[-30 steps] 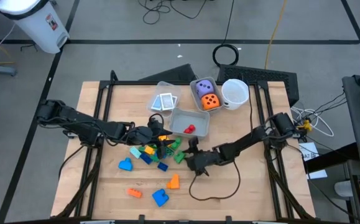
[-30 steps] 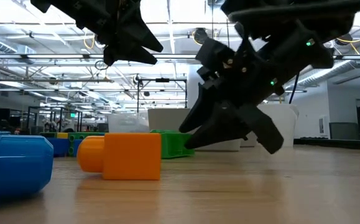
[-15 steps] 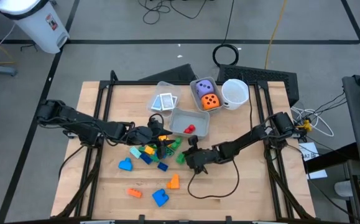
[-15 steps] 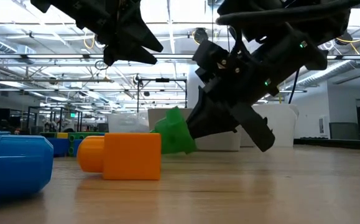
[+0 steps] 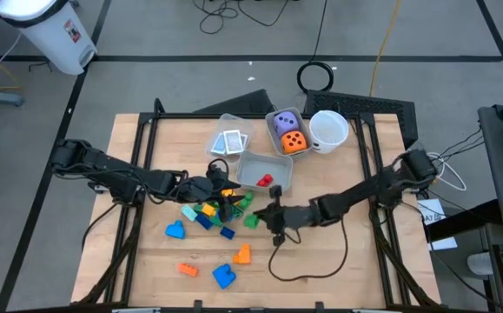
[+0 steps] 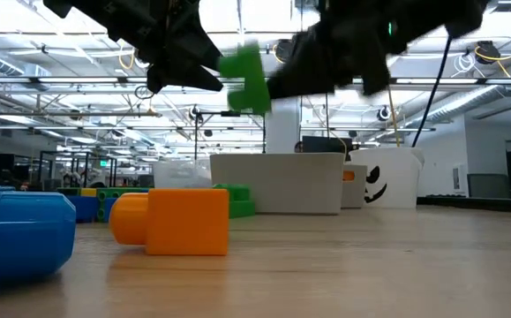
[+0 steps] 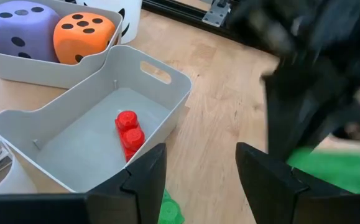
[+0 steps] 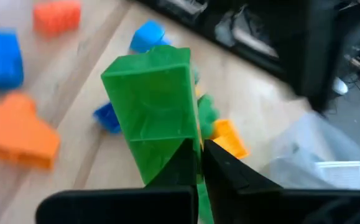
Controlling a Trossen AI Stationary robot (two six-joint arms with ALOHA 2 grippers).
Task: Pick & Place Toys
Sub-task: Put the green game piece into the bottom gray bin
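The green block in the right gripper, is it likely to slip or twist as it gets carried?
The green block looks like stiff, smooth plastic, so it probably won't bend. The right gripper seems to pinch only its lower edge, so it may well pivot or slip. It hangs clear of the table, so it is probably light.

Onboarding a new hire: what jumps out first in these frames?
The right gripper holds a green block lifted clear off the table, near the middle by the heap of coloured blocks. Behind it, a tray holds a purple die and an orange die, and the bin in front of that tray has a single red block. The left gripper hovers open over the heap.
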